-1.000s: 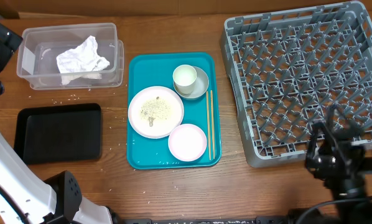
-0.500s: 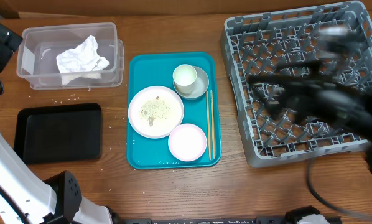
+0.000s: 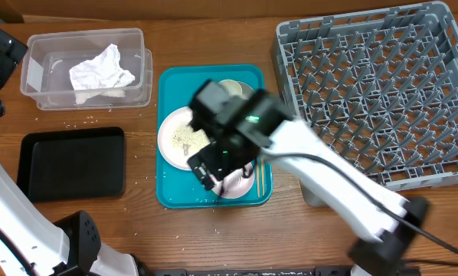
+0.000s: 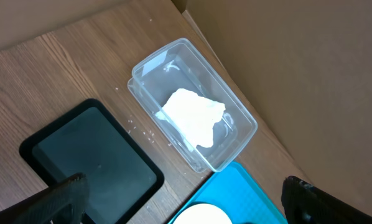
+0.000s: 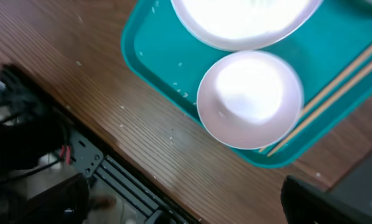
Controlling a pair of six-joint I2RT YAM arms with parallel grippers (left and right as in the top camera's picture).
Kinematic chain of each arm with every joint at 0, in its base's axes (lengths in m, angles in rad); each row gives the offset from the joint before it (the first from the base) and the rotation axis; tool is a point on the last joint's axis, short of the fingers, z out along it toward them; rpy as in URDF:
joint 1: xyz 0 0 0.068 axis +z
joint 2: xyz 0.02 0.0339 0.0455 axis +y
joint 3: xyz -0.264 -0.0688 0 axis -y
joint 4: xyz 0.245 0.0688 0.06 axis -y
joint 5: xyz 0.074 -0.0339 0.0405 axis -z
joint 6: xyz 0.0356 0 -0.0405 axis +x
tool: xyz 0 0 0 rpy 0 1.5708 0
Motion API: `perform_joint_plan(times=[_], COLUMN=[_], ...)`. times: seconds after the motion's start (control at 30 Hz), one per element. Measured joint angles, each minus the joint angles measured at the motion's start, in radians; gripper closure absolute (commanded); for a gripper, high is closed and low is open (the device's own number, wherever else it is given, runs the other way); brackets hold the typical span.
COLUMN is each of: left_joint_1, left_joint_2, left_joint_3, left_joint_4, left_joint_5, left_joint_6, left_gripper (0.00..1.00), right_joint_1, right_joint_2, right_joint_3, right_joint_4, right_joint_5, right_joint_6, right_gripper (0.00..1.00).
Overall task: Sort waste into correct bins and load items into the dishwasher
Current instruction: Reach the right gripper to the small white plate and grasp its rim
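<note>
The crumpled white napkin [image 3: 100, 70] lies in the clear tub [image 3: 37, 47], which also shows in the left wrist view [image 4: 236, 124]. The black tray [image 3: 72, 162] is empty. On the teal tray [image 3: 171, 80] are the large plate [image 3: 175, 138] with rice scraps, the smaller white dish [image 5: 249, 99], and the cup and grey bowl [image 3: 233, 86], mostly hidden by my right arm. My right gripper [image 3: 211, 167] is open and empty, hovering over the smaller dish and the tray's front edge. My left gripper [image 4: 186, 208] is open and empty, high above the tub and black tray. No red wrapper shows.
The grey dish rack [image 3: 374, 92] fills the right side and is empty. Wooden chopsticks [image 3: 258, 172] lie along the teal tray's right edge. Rice grains are scattered on the table around the black tray. The table's front edge [image 5: 111, 162] shows at the side of the right wrist view.
My right arm has swung from the table's front right corner, across the dish rack, to above the teal tray. The left arm and all objects have stayed put.
</note>
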Motion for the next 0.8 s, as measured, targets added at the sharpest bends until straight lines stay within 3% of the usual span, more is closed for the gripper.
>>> perform_joint_plan(times=[0.03,0.1,0.23,0.53,0.8], left_joint_1=[0.0,0.0,0.0,0.0,0.0], left_joint_2=[0.0,0.0,0.0,0.0,0.0], left_joint_3=[0.0,0.0,0.0,0.0,0.0], left_joint_4=[0.0,0.0,0.0,0.0,0.0], left_joint_5=[0.0,0.0,0.0,0.0,0.0], left_joint_6=[0.0,0.0,0.0,0.0,0.0], left_gripper=[0.0,0.0,0.0,0.0,0.0], right_joint_1=[0.002,0.003,0.003,0.008,0.051], right_joint_2=[0.042,0.098,0.187,0.309,0.31], right_joint_3=[0.0,0.0,-0.003,-0.019,-0.074], right_joint_4=[-0.002,0.01,0.045,0.1,0.198], right_joint_5=[-0.024,-0.06,-0.093,-0.011,0.067], right_joint_6=[-0.001,-0.002,0.024,0.138,0.2], right_gripper=[0.0,0.23,0.52,0.35,0.36])
